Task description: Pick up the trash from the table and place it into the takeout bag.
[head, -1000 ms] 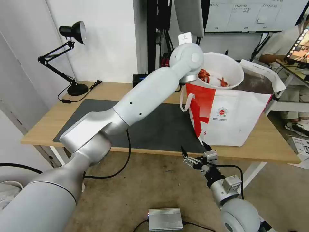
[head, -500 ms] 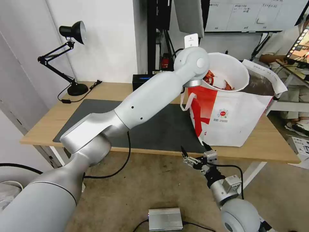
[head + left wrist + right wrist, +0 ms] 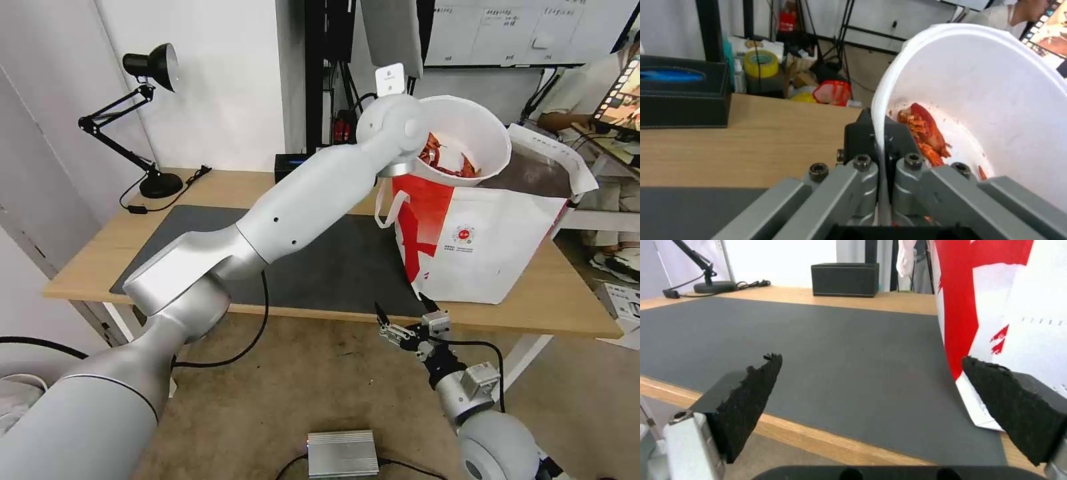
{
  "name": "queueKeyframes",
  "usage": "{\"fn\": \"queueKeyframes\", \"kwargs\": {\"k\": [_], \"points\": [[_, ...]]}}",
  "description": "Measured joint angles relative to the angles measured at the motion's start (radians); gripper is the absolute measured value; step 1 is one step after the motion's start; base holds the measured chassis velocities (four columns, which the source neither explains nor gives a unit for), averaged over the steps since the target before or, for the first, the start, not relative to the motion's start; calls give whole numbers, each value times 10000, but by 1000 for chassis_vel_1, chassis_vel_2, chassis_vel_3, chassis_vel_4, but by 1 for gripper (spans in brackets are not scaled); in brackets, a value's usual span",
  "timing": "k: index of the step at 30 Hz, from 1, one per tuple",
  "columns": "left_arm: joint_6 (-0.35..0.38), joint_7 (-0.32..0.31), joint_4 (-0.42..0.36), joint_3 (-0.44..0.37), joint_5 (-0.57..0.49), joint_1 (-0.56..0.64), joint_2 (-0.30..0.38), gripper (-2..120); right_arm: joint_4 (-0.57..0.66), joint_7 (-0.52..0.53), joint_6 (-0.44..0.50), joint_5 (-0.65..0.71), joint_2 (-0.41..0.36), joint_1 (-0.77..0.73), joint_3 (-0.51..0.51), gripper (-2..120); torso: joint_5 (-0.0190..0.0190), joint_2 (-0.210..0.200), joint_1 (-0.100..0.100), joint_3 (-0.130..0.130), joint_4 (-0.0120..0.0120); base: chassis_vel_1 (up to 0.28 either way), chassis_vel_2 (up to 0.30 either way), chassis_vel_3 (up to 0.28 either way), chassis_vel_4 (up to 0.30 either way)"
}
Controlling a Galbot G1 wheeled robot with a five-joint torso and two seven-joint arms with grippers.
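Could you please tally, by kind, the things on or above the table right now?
Bowls: 1, the white bowl with red scraps, pinched by the left gripper above the bag.
Bags: 1, the takeout bag.
Lamps: 1, the black desk lamp.
Boxes: 1, the black box.
Mats: 1, the grey mat.
Total: 5.
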Motion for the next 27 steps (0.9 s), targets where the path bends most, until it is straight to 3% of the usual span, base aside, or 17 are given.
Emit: {"fn": "queueKeyframes", "kwargs": {"k": [14, 27], "points": [[-57, 356, -455, 261, 241, 162, 10, 0, 0, 0, 0, 0, 0, 0, 0, 100, 0, 0, 0, 0, -1, 0, 0, 0, 0], [105, 361, -798, 301, 94, 143, 15, 44, 0, 0, 0, 0, 1, 0, 0, 100, 0, 0, 0, 0, 0, 0, 0, 0, 0]]}}
